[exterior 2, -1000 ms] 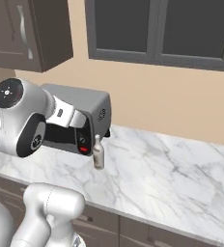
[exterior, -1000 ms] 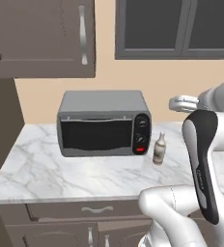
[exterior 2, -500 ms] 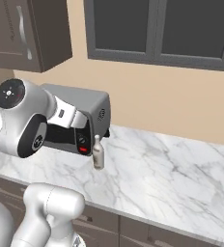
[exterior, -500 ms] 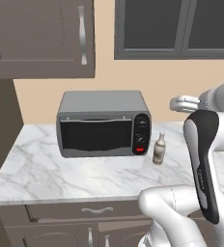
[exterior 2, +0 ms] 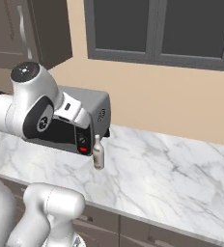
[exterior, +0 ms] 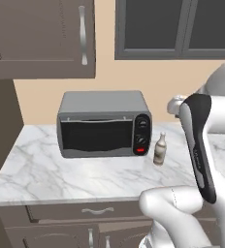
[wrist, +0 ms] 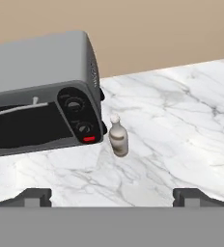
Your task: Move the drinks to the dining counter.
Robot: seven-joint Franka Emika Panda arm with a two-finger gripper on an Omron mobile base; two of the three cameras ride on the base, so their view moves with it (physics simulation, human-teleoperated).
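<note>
Gripper point(wrist: 112, 197): jaws spread to their widest, nothing between them, held well above the worktop and aimed down at the bottle. Change over the last second: arm and gripper have moved toward the toaster oven and bottle, so the reach toward the first drink has, by my reading, begun. Small beige-grey bottle point(wrist: 118, 135) with white cap: upright on the marble worktop point(wrist: 181, 120), just beside the right front corner of the toaster oven point(wrist: 41, 91), apart from it; not yet lifted, nowhere near the dining counter. Toaster oven: grey, dark glass door, two knobs, red button. Worktop: white marble, grey veins, over grey-brown drawers point(exterior: 95, 213). Room: beige wall, dark wall cupboard point(exterior: 41, 38) at left, dark window point(exterior 2: 157, 29) above.
</note>
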